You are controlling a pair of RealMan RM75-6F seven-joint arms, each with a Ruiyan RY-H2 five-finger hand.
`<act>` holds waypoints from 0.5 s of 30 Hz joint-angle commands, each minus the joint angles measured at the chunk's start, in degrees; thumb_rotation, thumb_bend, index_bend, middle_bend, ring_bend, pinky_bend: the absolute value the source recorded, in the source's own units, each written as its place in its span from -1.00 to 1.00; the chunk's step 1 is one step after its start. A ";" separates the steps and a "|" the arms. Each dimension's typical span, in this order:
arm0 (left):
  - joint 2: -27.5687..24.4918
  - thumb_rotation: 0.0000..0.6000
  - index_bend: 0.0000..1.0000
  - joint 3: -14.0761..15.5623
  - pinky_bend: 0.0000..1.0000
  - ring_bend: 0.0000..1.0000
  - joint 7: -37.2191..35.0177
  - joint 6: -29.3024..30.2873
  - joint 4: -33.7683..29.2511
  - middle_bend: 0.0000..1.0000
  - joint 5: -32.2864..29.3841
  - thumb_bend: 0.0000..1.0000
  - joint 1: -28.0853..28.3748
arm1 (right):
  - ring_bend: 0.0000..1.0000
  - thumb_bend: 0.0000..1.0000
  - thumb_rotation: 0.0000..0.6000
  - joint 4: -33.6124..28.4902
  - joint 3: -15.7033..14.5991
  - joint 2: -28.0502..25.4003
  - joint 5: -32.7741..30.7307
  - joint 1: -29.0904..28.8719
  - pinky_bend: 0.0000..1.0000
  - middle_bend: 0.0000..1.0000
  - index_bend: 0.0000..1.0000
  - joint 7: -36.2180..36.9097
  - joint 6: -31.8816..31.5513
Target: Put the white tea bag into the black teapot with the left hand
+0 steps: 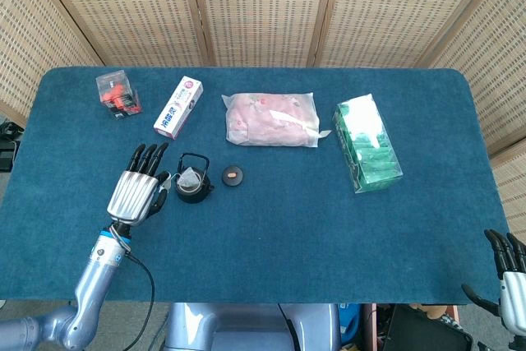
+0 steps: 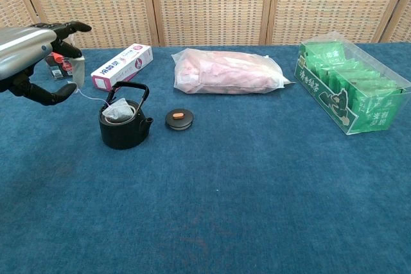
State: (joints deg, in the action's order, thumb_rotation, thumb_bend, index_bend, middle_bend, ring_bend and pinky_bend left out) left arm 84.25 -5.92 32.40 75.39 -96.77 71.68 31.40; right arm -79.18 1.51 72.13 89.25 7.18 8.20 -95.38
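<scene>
- Far left, small clear plastic box (image 1: 117, 93) with red bits inside, hard and glossy.
- My left hand (image 1: 137, 191) sits just left of the teapot, fingers mostly stretched out. In the chest view a white paper tag (image 2: 78, 70) hangs at the fingertips, so I'd say it's pinching the tag, with a thin string running to the bag.
- Pink-and-white carton (image 1: 177, 107) behind it, stiff card, long and boxy.
- Teapot (image 2: 124, 122): squat, matte black, looks like cast iron, hoop handle up, lid off.
- Tea bag (image 2: 118, 111) is in the teapot's mouth, top poking above the rim. Soft white mesh pyramid, weighs nothing, swings easily, so handle it by the tag, not the pouch. Task looks basically done bar letting go of the tag.
- Lid (image 2: 179, 119) just right of the pot, flat black disc with an orange knob.
- Pink pouch (image 1: 271, 118), crinkly soft plastic.
- Green box (image 1: 367, 143), clear rigid shell over green sachets.
- Right hand (image 1: 509, 273) is down at the corner off the worktop, fingers apart, holding nothing.
- Worktop (image 1: 329, 228) is fuzzy blue felt.
</scene>
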 commanded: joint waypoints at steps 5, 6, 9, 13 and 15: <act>0.55 1.00 0.24 2.12 -1.00 -1.00 0.57 -0.23 -0.11 -1.00 0.89 -0.02 -1.29 | -0.85 -0.98 1.00 0.06 0.02 0.01 0.01 0.08 -0.69 -0.59 -0.76 0.10 -0.17; 0.63 1.00 0.24 2.57 -1.00 -1.00 0.78 -0.28 -0.17 -1.00 1.10 -0.02 -1.49 | -0.85 -0.98 1.00 0.07 0.04 0.01 0.01 0.08 -0.69 -0.59 -0.76 0.11 -0.19; 0.96 1.00 0.23 3.74 -1.00 -1.00 1.54 -0.57 -0.24 -1.00 1.40 -0.02 -2.03 | -0.85 -0.98 1.00 0.11 0.06 0.01 -0.02 0.05 -0.69 -0.59 -0.76 0.15 -0.13; 1.65 1.00 0.13 4.45 -1.00 -1.00 2.12 -1.04 0.28 -1.00 1.47 -0.02 -2.57 | -0.85 -0.98 1.00 0.11 0.08 -0.01 0.10 -0.04 -0.69 -0.59 -0.76 0.16 -0.12; 1.83 1.00 0.05 4.73 -1.00 -1.00 2.38 -1.36 0.43 -1.00 1.36 -0.02 -2.81 | -0.85 -0.98 1.00 0.07 0.09 -0.07 0.08 -0.03 -0.69 -0.59 -0.76 0.14 -0.12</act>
State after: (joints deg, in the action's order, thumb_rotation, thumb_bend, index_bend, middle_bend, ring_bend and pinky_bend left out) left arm 86.02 -1.27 34.70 74.12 -96.39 73.07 28.67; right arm -79.10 1.60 72.06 89.33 7.14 8.33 -95.50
